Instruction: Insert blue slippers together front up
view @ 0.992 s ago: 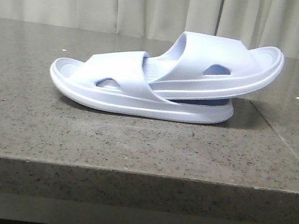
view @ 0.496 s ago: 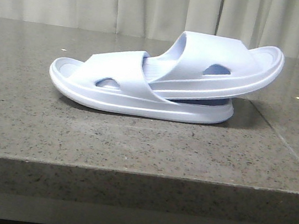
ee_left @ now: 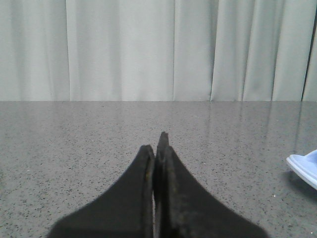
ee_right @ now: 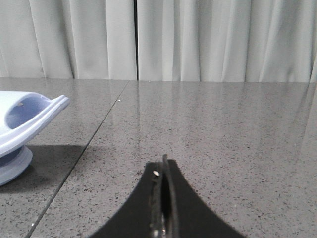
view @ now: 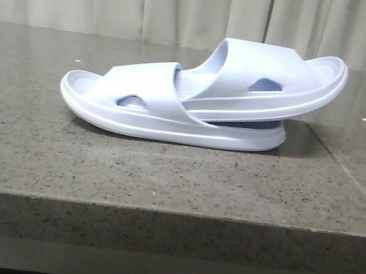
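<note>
On the granite table (view: 164, 175), seen from the front, the blue slippers (view: 202, 95) are lying nested exactly as a second earlier, the upper one wedged under the lower one's strap, tilting up rightward. No arm is showing. Left wrist view: the left gripper (ee_left: 157, 148) is sitting clenched, a slipper edge well off to its side. Right wrist view: the right gripper (ee_right: 163, 171) is likewise pinched together, apart from the slippers' other end.

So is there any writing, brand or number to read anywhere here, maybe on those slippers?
None. The blue slippers show no logo, size or lettering in any view; the stone table, the curtain and both shut grippers, left and right, carry no readable text either.
</note>
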Controlling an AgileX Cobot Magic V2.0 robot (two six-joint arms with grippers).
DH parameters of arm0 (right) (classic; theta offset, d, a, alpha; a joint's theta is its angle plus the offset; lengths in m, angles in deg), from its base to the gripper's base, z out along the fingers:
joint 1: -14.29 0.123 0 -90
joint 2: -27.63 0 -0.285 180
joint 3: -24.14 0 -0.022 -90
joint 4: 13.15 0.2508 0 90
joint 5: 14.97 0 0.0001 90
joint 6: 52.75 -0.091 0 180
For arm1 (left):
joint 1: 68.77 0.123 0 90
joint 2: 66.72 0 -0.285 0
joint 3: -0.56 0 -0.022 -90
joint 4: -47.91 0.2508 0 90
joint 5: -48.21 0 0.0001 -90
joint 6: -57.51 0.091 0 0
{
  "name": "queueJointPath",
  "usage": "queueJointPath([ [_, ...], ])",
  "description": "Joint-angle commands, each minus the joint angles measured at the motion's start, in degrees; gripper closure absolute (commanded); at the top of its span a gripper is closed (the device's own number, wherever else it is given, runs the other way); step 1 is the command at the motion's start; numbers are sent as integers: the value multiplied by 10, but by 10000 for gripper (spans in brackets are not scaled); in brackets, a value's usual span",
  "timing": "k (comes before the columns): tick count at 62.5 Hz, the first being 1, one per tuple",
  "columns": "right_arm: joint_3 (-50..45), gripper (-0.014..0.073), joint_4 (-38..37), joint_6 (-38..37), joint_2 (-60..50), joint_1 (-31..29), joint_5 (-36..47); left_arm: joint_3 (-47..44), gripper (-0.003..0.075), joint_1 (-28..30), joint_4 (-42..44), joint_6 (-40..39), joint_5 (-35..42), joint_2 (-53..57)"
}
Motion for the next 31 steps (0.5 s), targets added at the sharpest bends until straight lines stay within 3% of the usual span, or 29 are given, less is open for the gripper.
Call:
queueJointPath([
  [1,2,662,-8,-16,-9,-6,56,-3,741,-3,-4,1,46,10],
  [31,2,662,-9,-41,-9,-15,56,-3,741,-3,-4,1,46,10],
])
